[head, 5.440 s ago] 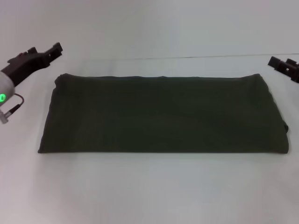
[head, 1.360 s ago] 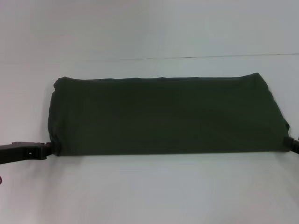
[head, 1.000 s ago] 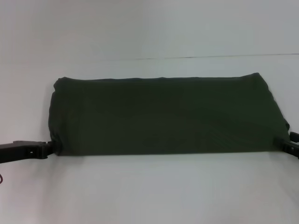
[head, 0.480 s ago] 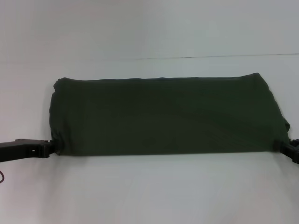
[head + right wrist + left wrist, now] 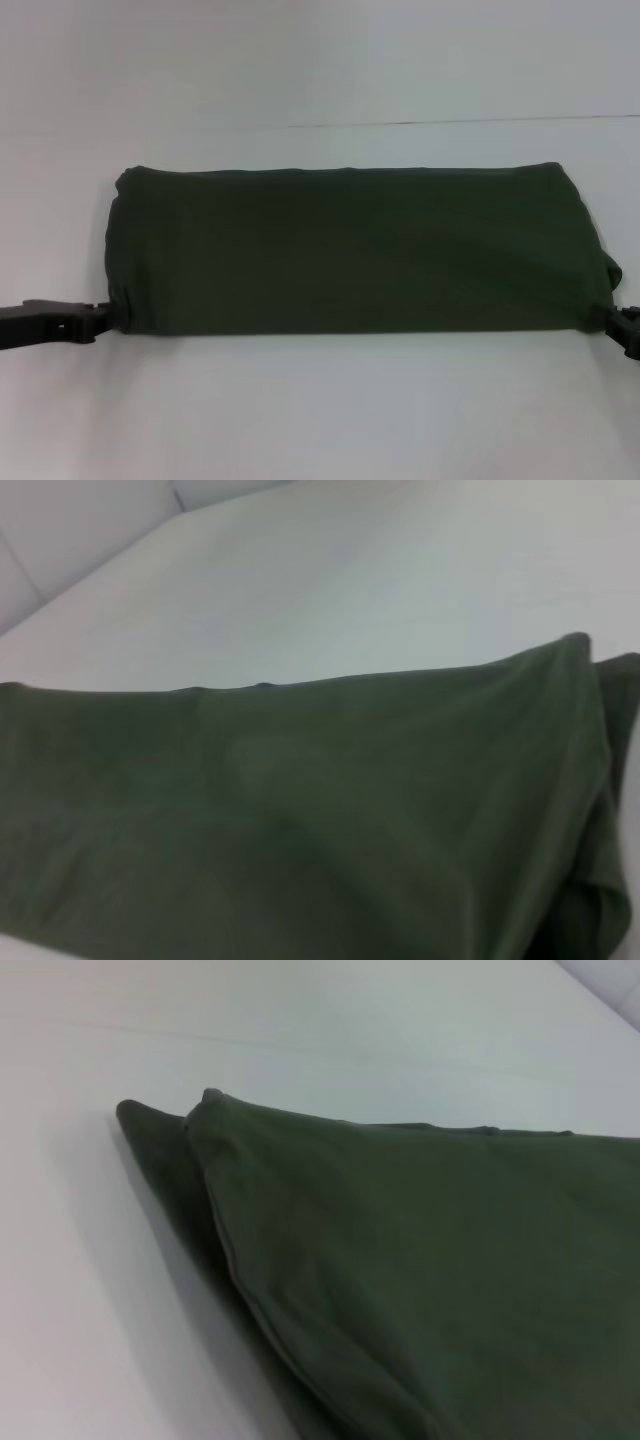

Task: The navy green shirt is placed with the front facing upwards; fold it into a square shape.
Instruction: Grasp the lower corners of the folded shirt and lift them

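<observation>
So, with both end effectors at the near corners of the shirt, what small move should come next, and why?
Probably lift both near corners a little and pull them gently toward the table's near edge. The navy green shirt lies as a long flat band, not yet square. The left end effector and right end effector each meet a near corner. The left has closed on the cloth, and the right is nearly shut on its corner.

We record one white table (image 5: 330,410), its matte surface filling the near and middle ground in the head view. Across it we note a thin dark seam, with the white table top going on beyond.
</observation>
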